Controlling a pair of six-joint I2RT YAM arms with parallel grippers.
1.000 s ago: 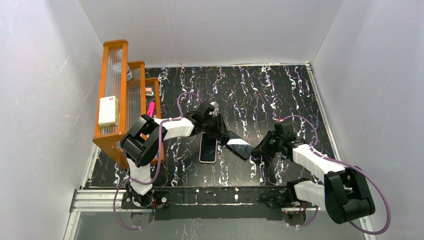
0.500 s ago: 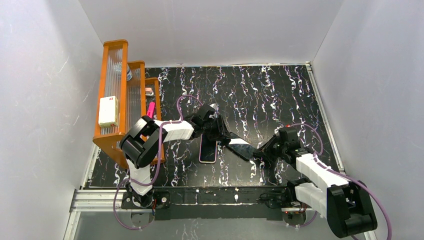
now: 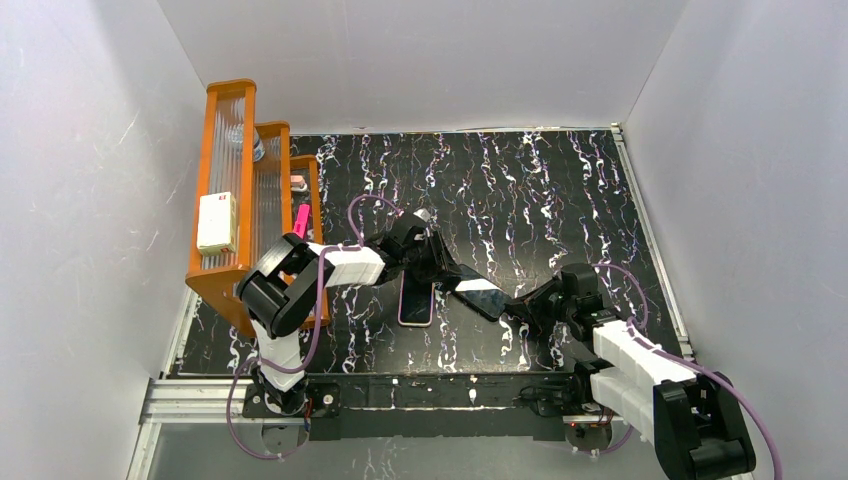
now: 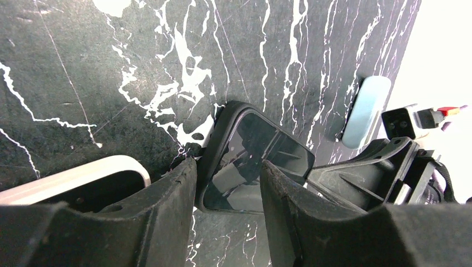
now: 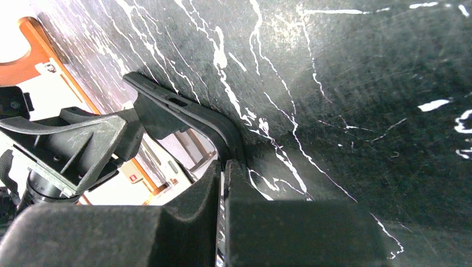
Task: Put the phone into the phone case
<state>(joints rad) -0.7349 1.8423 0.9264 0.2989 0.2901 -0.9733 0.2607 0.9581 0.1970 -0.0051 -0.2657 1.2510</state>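
While the phone lies flat on the table (image 3: pixel 570 190), a little left of centre and nearer the near edge than the far one, the phone (image 3: pixel 482 294) case is held tilted just to its right, gripped at both ends. The left gripper (image 3: pixel 443 272) stands partly open, its fingers astride the case's rim at the end beside the phone. The right gripper (image 3: pixel 521 303) is pinched almost fully closed on the thin black rim of the opposite end, toward the table's right edge.
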